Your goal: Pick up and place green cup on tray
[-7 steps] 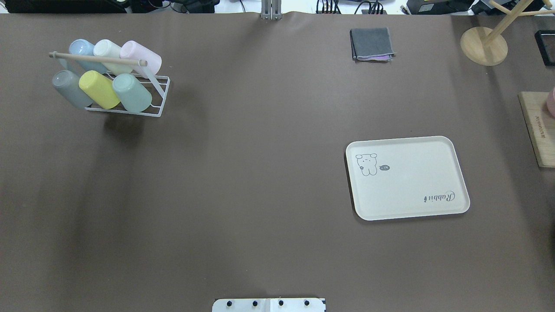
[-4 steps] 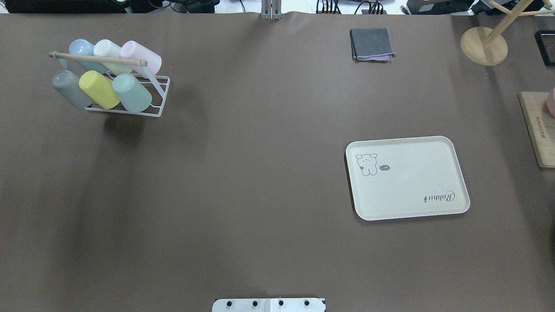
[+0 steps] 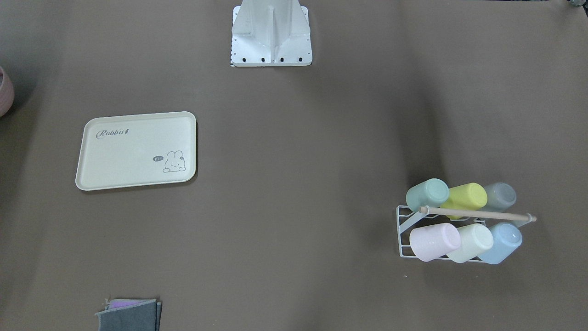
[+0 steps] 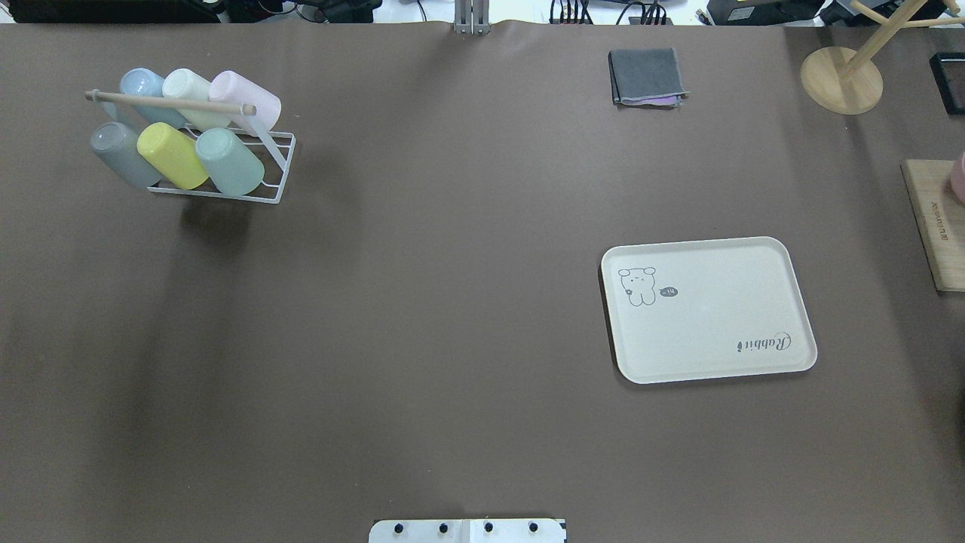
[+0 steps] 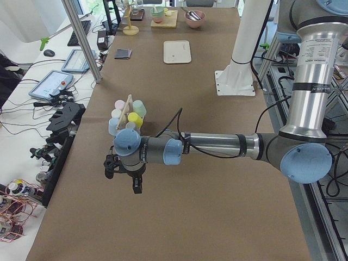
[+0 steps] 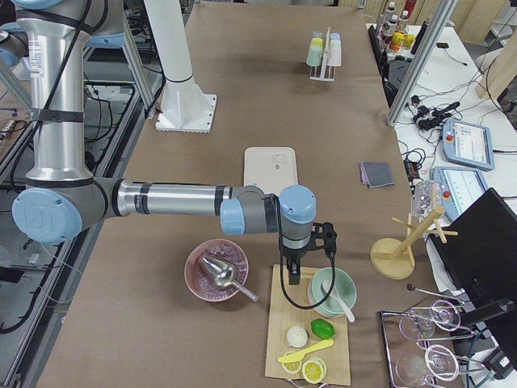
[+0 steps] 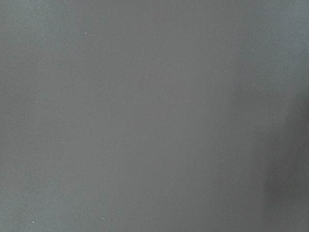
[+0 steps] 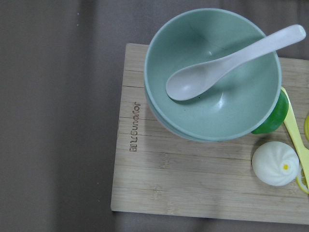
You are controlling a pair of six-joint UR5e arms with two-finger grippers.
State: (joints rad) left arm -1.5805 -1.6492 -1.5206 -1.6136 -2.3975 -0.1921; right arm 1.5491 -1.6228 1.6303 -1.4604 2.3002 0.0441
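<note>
The green cup [image 4: 230, 161] is a pale mint tumbler lying tilted in a white wire rack [image 4: 277, 175] at the far left, next to a yellow-green cup [image 4: 172, 155]. It also shows in the front view [image 3: 427, 194] and the left view [image 5: 140, 107]. The cream tray [image 4: 709, 309] with the "Rabbit" script lies flat and bare on the right, also in the front view [image 3: 135, 149]. My left gripper [image 5: 124, 182] hangs over bare table short of the rack; I cannot tell if it is open. My right gripper [image 6: 292, 262] hangs over a wooden board, far from the tray; I cannot tell its state.
The rack holds several other pastel cups under a wooden handle [image 4: 170, 102]. A folded grey cloth [image 4: 646, 77] and a wooden stand [image 4: 840, 79] sit at the back right. The wooden board [image 8: 193, 169] carries a mint bowl [image 8: 212, 72] with a spoon. A pink bowl [image 6: 216, 269] stands beside it.
</note>
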